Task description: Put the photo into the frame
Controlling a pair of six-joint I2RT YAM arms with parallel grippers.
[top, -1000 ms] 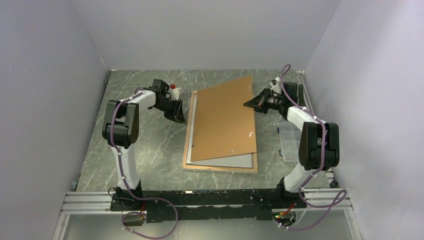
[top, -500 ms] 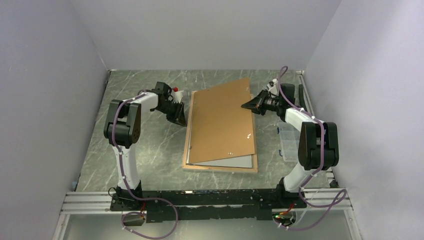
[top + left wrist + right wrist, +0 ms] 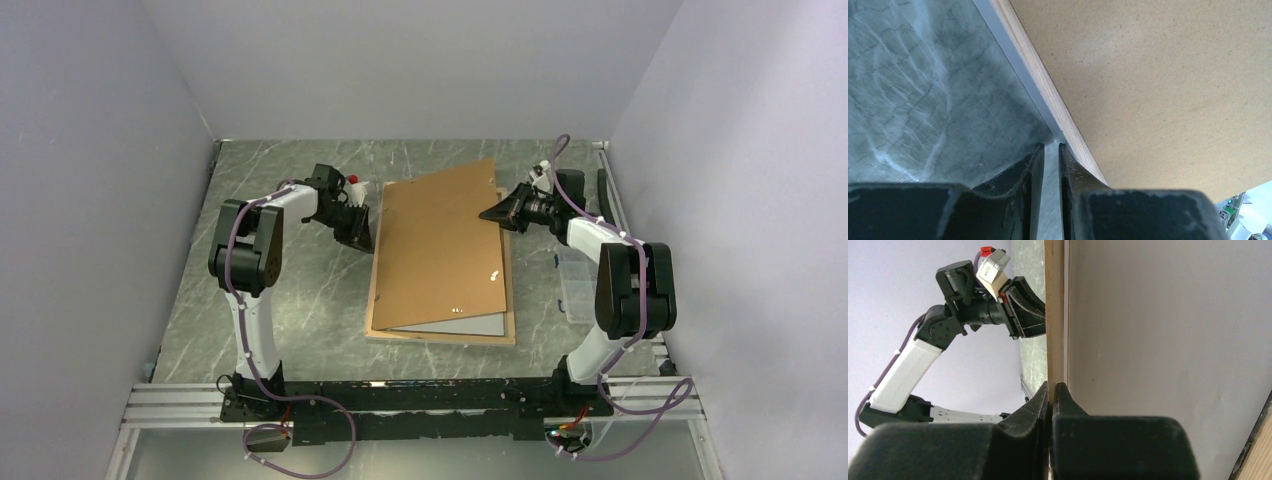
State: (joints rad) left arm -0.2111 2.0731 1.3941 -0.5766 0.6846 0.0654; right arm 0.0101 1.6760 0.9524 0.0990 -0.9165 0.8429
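Backing board (image 3: 440, 240), clenched by right pincer (image 3: 1052, 386), hides frame (image 3: 440, 338) interior; left pincer (image 3: 1050, 147) hold unclear.

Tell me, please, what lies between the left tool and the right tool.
The brown backing board, askew over the frame, spans the stretch between the left tool and the right tool; the top view shows it.

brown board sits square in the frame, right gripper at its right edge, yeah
Not square: the top view shows the board askew across the frame, its far corner sticking out. The right gripper is at its right edge.
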